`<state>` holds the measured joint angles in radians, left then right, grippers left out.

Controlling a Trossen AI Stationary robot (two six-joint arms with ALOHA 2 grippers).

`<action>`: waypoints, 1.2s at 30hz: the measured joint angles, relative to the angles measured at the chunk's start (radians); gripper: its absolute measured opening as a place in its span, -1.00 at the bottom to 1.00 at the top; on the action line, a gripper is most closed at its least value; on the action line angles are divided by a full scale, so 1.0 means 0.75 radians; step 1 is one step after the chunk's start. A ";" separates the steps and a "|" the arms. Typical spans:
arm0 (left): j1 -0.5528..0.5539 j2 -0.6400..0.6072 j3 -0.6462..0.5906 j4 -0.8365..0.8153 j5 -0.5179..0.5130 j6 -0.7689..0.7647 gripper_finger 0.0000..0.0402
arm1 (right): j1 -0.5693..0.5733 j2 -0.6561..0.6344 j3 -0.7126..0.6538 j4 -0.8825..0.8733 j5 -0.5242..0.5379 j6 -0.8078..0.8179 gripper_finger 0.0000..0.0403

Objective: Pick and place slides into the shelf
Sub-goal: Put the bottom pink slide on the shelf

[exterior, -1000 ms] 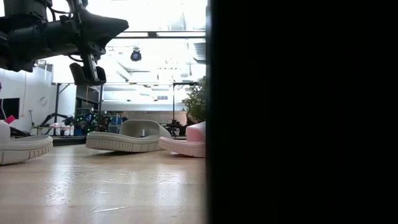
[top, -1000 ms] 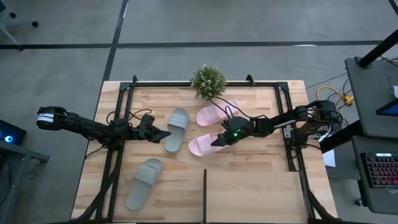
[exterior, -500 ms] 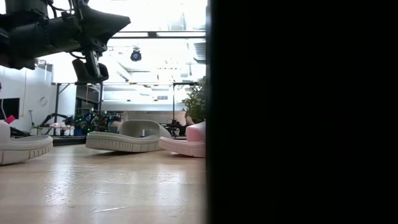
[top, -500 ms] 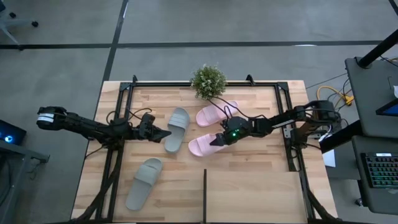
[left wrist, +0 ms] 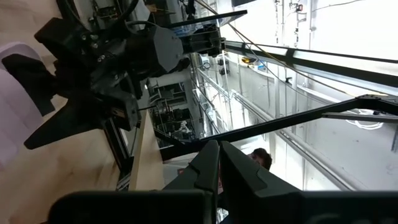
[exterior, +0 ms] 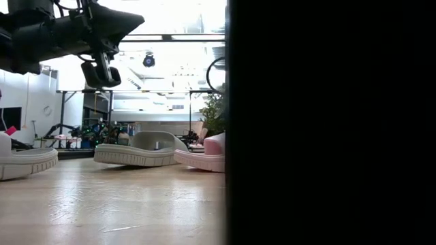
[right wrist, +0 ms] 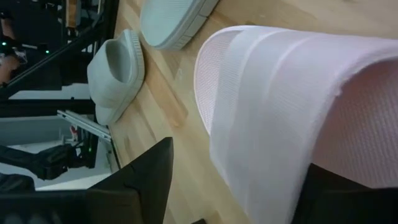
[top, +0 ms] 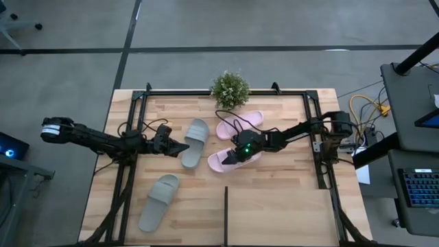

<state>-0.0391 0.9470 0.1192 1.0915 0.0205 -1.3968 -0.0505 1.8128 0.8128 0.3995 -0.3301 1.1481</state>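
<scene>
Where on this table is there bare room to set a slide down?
The shelf is bare. Bare planks also lie right of the pink slides, toward the frame rail. The middle is crowded: both grippers, the grey-green slide and the plant.

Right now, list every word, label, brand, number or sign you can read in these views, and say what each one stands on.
None can be read.
Pink slides: no print or brand shows on the strap or sole.
Grey-green slides: plain too.
Shelf: bare wood.
Keyboard off the table: key legends too small to read.
</scene>
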 joint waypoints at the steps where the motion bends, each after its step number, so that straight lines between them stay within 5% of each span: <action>1: 0.001 0.001 0.000 0.001 0.001 0.000 -1.00 | 0.000 -0.001 0.000 0.000 0.000 0.000 -0.01; 18: 0.000 0.003 0.000 -0.010 0.001 0.035 -1.00 | 0.000 -0.005 -0.001 -0.038 -0.020 0.004 -0.91; 30: 0.000 0.091 0.000 -0.013 -0.010 0.022 -1.00 | -0.002 -0.040 -0.002 -0.095 -0.077 -0.019 -0.95; 36: 0.000 0.149 -0.001 -0.012 -0.014 0.020 -1.00 | -0.015 -0.147 -0.002 -0.308 -0.080 -0.109 -0.95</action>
<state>-0.0389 1.0587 0.1188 1.0823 0.0099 -1.3821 -0.0621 1.7022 0.8116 0.1682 -0.3899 1.0662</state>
